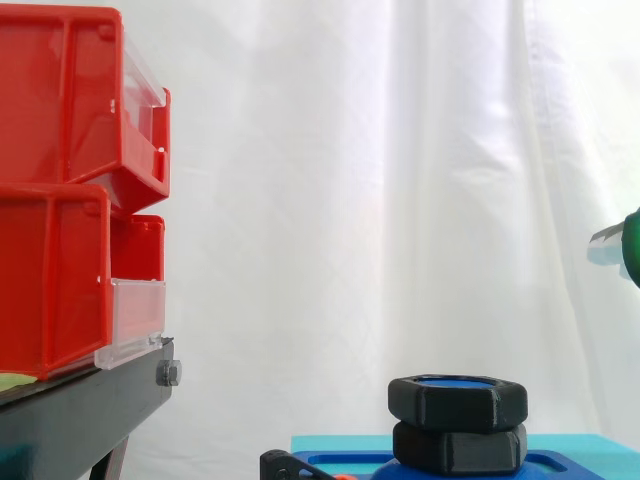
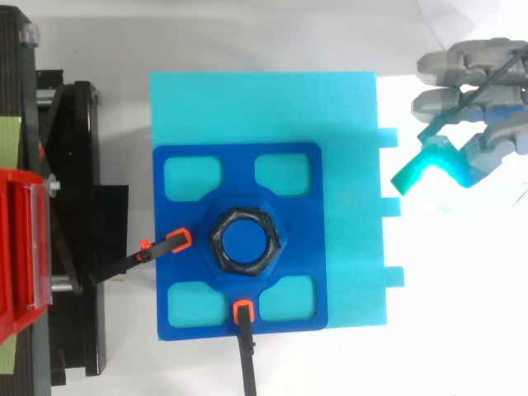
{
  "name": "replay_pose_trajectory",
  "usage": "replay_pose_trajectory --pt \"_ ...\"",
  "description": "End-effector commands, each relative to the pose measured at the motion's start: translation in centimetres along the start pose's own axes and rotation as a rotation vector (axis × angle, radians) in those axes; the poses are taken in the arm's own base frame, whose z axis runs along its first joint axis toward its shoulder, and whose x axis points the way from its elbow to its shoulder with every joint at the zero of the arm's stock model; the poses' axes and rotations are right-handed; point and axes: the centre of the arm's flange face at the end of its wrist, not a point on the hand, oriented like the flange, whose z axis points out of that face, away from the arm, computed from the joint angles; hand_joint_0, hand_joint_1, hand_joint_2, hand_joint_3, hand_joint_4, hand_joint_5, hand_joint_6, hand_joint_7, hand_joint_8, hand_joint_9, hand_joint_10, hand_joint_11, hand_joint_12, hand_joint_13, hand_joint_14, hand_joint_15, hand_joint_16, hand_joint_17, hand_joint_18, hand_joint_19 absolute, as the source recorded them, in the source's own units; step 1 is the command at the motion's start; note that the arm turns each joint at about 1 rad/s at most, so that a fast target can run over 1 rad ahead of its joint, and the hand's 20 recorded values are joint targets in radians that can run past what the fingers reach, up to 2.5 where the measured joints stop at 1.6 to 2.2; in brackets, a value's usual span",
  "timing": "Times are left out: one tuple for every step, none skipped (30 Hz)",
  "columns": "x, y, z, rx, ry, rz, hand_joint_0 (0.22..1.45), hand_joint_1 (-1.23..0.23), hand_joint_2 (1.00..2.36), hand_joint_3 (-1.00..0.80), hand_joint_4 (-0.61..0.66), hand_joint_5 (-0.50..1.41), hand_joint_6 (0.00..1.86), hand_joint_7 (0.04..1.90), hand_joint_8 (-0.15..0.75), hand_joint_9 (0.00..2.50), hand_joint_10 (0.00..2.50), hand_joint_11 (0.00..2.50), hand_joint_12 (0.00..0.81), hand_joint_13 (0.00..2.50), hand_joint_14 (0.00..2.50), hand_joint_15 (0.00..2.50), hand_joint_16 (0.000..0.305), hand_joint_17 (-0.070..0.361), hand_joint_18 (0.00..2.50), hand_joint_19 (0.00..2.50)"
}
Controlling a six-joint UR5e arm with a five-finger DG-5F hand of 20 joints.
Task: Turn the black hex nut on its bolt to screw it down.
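A black hex nut (image 2: 244, 242) sits on a blue bolt (image 2: 245, 240) at the middle of a dark blue plate (image 2: 239, 169). In the side view the nut (image 1: 457, 398) is at the bolt's top, directly above a second black hex nut (image 1: 458, 447). My hand (image 2: 474, 91) hovers off to the upper right of the plate, well apart from the nut, with relaxed fingers and a cyan glowing pad (image 2: 425, 161); it holds nothing. In the side view a sliver of the hand (image 1: 625, 245) shows at the right edge, high above the nut.
The blue plate lies on a cyan foam board (image 2: 264, 99), held by two black clamps with orange tips (image 2: 177, 241) (image 2: 242, 312). Red bins (image 1: 60, 190) on a black stand (image 1: 80, 410) rise at the left. A white curtain hangs behind.
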Motion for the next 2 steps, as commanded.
replay_pose_trajectory --pt "0.01 0.0 0.0 0.0 0.0 0.0 0.46 -0.32 1.0 -0.5 0.16 -0.25 0.5 0.73 0.237 0.14 0.0 0.0 0.371 0.0 0.0 0.0 0.056 0.126 0.0 0.18" --pt "0.01 0.0 0.0 0.0 0.0 0.0 0.46 -0.32 1.0 -0.5 0.16 -0.25 0.5 0.73 0.238 0.14 0.0 0.0 0.37 0.0 0.0 0.0 0.056 0.126 0.0 0.18"
